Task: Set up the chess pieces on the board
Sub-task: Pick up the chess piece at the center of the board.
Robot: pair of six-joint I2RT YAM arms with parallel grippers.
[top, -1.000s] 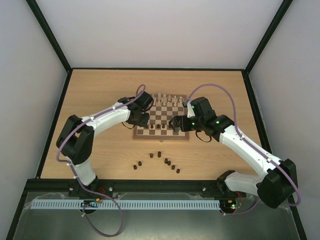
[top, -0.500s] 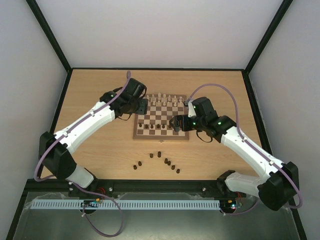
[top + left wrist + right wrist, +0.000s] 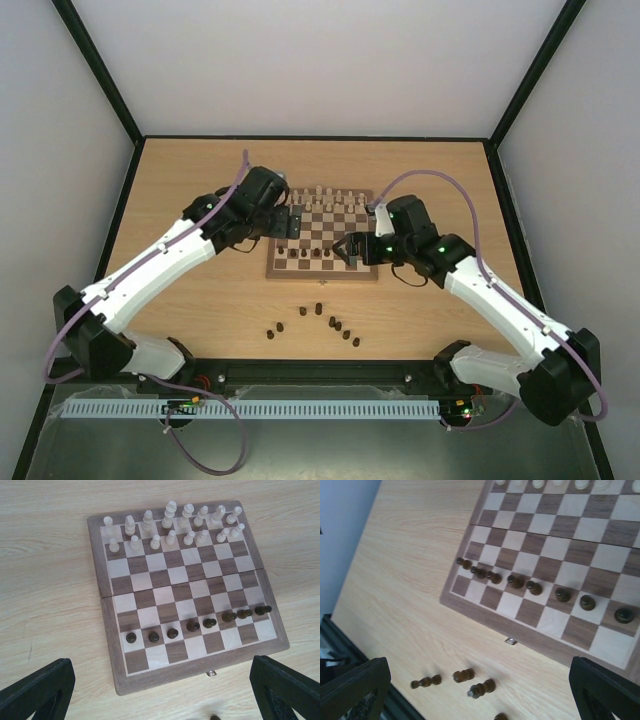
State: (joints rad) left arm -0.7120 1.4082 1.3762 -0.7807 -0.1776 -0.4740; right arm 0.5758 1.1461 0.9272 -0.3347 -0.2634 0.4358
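- The board (image 3: pixel 322 236) lay flat on the table (image 3: pixel 190 200), about midway between the left and right edges and somewhat nearer the far edge than the near one.
- The pale pieces (image 3: pixel 170 538) stood upright in two full rows on the side of the board toward the table's far edge.
- Eight dark pawns (image 3: pixel 193 625) stood in a single row, one rank in from the board side facing the near edge; they were also seen from the right wrist (image 3: pixel 534 587).
- The loose dark pieces (image 3: pixel 332 322) were scattered on the table between the board and the near edge, well apart from the board. In the right wrist view several (image 3: pixel 463 675) lay on their sides.
- The left tool (image 3: pixel 290 222) hung over the board's left side. Its fingers (image 3: pixel 37 687) were spread wide with nothing between them.
- The right tool (image 3: pixel 348 250) hung over the board's near right part, close to the dark row. Its fingers (image 3: pixel 605 685) were likewise spread wide and empty.
- Neither tool touched any piece.
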